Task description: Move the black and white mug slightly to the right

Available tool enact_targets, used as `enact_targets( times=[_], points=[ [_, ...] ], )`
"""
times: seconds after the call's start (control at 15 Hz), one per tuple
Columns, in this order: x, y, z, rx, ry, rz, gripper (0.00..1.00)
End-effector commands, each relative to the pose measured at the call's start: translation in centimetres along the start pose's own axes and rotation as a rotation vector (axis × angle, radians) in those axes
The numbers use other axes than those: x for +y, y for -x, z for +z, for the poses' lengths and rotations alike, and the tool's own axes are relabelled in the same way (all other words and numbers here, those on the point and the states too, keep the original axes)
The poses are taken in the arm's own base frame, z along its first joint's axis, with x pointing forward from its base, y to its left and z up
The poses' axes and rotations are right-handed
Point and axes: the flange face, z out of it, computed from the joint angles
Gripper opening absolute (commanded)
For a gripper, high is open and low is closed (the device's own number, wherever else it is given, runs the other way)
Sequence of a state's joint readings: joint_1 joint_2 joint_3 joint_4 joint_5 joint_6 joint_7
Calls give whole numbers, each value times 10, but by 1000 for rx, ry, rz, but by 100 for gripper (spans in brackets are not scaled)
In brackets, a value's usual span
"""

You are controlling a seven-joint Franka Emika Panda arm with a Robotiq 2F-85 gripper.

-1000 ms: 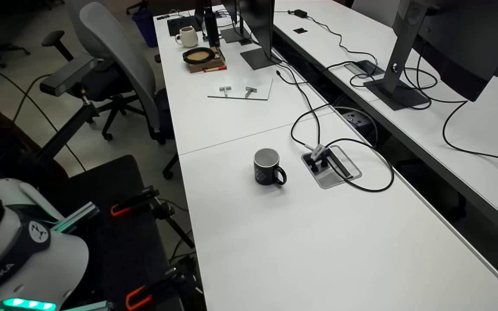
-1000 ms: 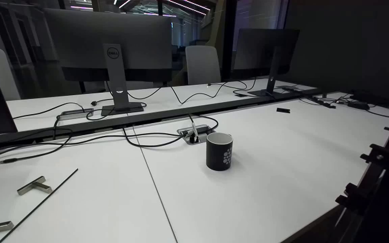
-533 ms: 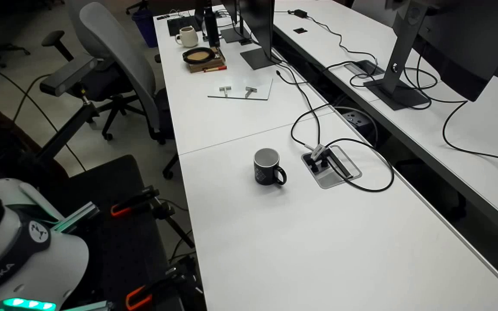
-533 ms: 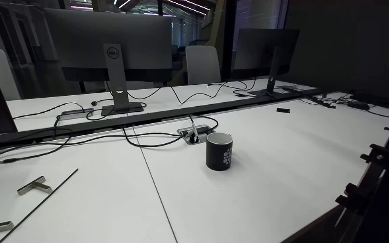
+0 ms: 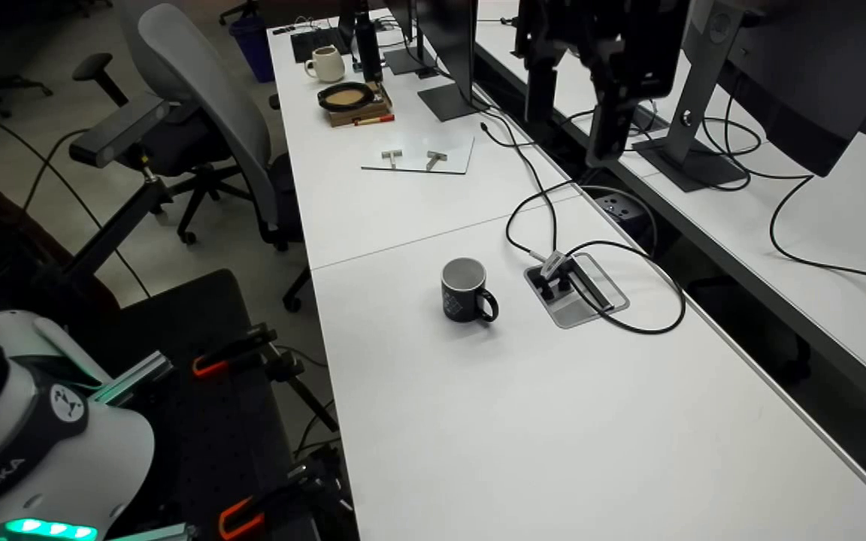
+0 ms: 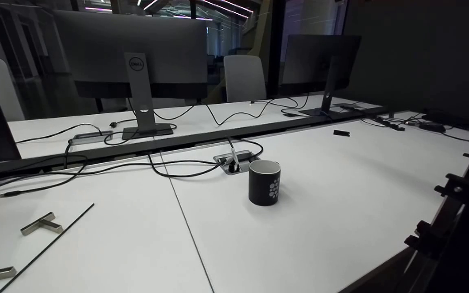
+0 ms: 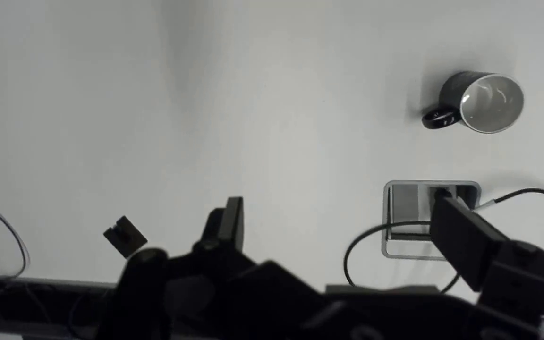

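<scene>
Black and white mug [image 7: 482,101]: wrist view, we note it up and right of the gripper [image 7: 342,212], handle [image 7: 446,118] pointing left; jaws wide apart.

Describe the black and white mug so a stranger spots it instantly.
On the white desk beside the robot base, find the power outlet. Near it, upright, stands the black and white mug; unlike the distant cream mug, its outside is black with pale dots.

In an exterior view you looked down along the desk [image 5: 523,436]; in an exterior view, lower, across it to the Dell monitor [image 6: 136,44], upper left. Your wrist view faced down past the pincer [image 7: 343,222]. All shared the mug [image 5: 464,293].
</scene>
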State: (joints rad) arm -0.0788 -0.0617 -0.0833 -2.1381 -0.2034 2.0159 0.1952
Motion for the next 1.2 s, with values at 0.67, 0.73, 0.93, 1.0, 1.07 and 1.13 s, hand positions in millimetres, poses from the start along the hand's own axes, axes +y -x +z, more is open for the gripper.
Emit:
enact_targets(
  times=[0.67, 0.73, 0.93, 1.0, 1.07, 1.13],
  points=[
    [-18, -27, 45, -116, 58, 164, 100],
    [-22, -29, 47, -114, 71, 190, 100],
    [-37, -31, 60, -128, 62, 278, 100],
    [-45, -31, 66, -135, 61, 314, 100],
    [-51, -31, 71, -141, 60, 352, 100],
    [-60, -32, 76, -142, 61, 393, 100]
  ],
)
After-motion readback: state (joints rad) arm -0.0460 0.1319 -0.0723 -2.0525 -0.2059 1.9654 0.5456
